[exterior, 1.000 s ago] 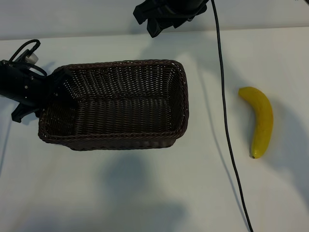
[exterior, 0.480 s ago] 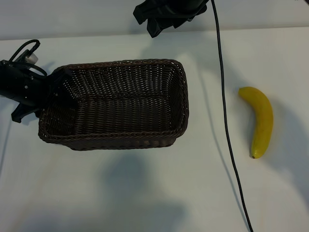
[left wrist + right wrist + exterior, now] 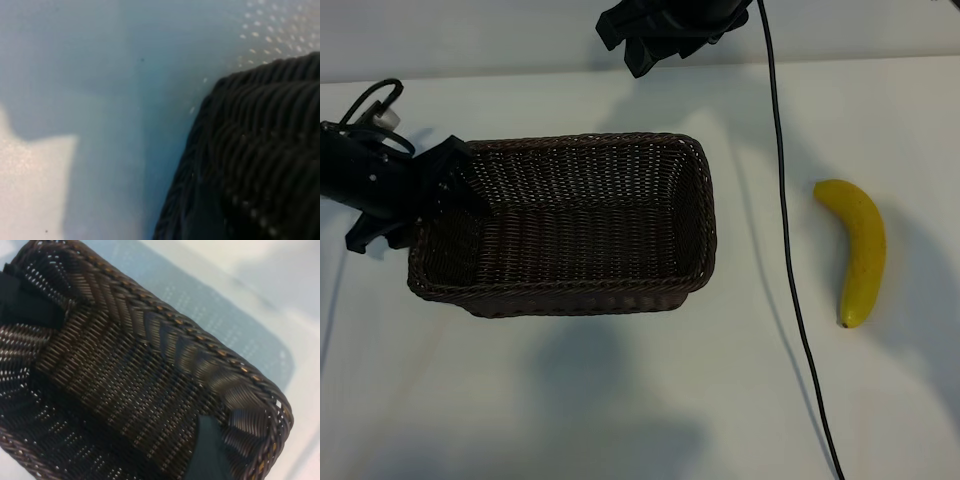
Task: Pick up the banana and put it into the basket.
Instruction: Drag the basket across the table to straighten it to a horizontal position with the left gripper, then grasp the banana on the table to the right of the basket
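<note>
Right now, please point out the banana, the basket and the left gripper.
banana (image 3: 863,250): exterior view, middle of its curve.
basket (image 3: 704,215): exterior view, right rim.
left gripper (image 3: 440,185): exterior view, at the basket's left end.

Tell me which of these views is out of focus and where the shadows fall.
Left wrist view: soft throughout, the basket corner a dark blur, and a shadow across the table. Right wrist view: weave crisp mid-frame, near edges blurred. Exterior view: sharp; soft arm shadows below the basket and near the banana, with a cable crossing between them.
</note>
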